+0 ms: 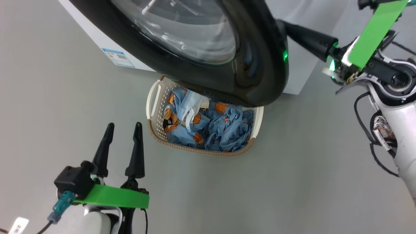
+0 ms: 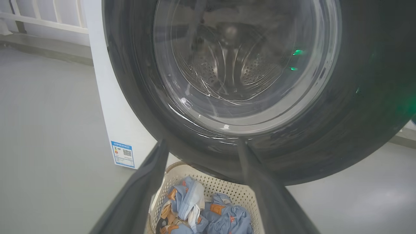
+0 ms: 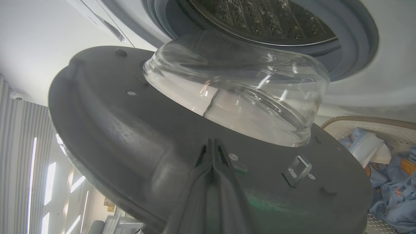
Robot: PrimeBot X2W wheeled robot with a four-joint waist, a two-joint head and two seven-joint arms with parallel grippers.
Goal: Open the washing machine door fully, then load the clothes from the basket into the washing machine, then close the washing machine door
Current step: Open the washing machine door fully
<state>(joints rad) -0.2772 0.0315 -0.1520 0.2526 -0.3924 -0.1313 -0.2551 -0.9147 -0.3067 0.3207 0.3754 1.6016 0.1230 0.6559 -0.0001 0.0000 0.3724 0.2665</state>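
The washing machine door (image 1: 260, 74), glossy black rim around bulging glass, stands partly open and hangs over the basket (image 1: 155, 97). Light blue clothes (image 1: 224, 128) with orange figures fill the basket on the floor before the white washing machine (image 1: 97, 35). My right gripper (image 1: 286, 27) is shut, its fingers reaching behind the door's edge. In the right wrist view its shut tips (image 3: 213, 143) rest against the door's grey inner face (image 3: 113, 130), below the glass bowl (image 3: 234, 91) and the drum (image 3: 260, 16). My left gripper (image 1: 124, 125) is open and empty, left of the basket.
Grey floor (image 1: 308, 182) lies all around the basket. A blue label (image 2: 123, 154) marks the machine's lower front. A white railing (image 2: 39, 19) runs along the far wall. My right arm (image 1: 396, 130) with loose cables fills the right side.
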